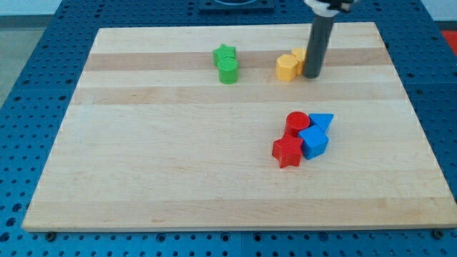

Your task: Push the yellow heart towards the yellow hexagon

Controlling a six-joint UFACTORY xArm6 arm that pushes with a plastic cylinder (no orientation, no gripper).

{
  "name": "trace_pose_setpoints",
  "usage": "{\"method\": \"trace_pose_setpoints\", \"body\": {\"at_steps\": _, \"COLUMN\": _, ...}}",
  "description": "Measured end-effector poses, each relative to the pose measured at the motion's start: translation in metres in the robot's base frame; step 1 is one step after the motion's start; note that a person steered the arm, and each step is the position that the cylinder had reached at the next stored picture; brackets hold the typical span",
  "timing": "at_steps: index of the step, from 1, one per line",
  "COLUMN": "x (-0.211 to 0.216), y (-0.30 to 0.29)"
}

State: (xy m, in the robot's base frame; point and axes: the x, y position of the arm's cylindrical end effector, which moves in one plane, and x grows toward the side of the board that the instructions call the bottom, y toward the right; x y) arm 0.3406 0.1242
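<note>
On the far right of the desk [143, 178], a pale board of glued wooden strips with visible grain lying on blue perforated plate, my tip [311, 76] rests on the surface just right of two yellow blocks. My tool is a plain dark rod with nothing to open or close, and it holds nothing; it only pushes. The yellow block at the front [286, 68] touches a second yellow piece [298, 55] behind it, half hidden by the rod. The front one is the hexagon, so the one behind is the heart. They already look pressed together, so I judge the push is near its end; any further nudge should be short, slow and straight through the block's middle, leftward, so it does not spin off. All blocks look smooth, matte and chunky. Near right: blue cube [314, 142], red star [287, 151], red cylinder [296, 122], blue triangle [322, 121]. Far centre: green cylinder [228, 71] touching a green star [224, 52].
</note>
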Motion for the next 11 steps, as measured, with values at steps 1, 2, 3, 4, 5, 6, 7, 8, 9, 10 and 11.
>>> {"method": "trace_pose_setpoints", "body": {"at_steps": 1, "x": 0.0, "y": -0.039}}
{"method": "trace_pose_setpoints", "body": {"at_steps": 2, "x": 0.001, "y": -0.059}}
{"method": "trace_pose_setpoints", "body": {"at_steps": 3, "x": 0.002, "y": -0.049}}
{"method": "trace_pose_setpoints", "body": {"at_steps": 4, "x": 0.019, "y": -0.025}}
{"method": "trace_pose_setpoints", "body": {"at_steps": 5, "x": 0.04, "y": -0.016}}
{"method": "trace_pose_setpoints", "body": {"at_steps": 6, "x": 0.048, "y": 0.01}}
{"method": "trace_pose_setpoints", "body": {"at_steps": 7, "x": 0.032, "y": 0.045}}
{"method": "trace_pose_setpoints", "body": {"at_steps": 8, "x": 0.032, "y": 0.061}}
{"method": "trace_pose_setpoints", "body": {"at_steps": 9, "x": 0.014, "y": 0.066}}
{"method": "trace_pose_setpoints", "body": {"at_steps": 10, "x": -0.017, "y": 0.044}}
{"method": "trace_pose_setpoints", "body": {"at_steps": 11, "x": -0.022, "y": 0.015}}
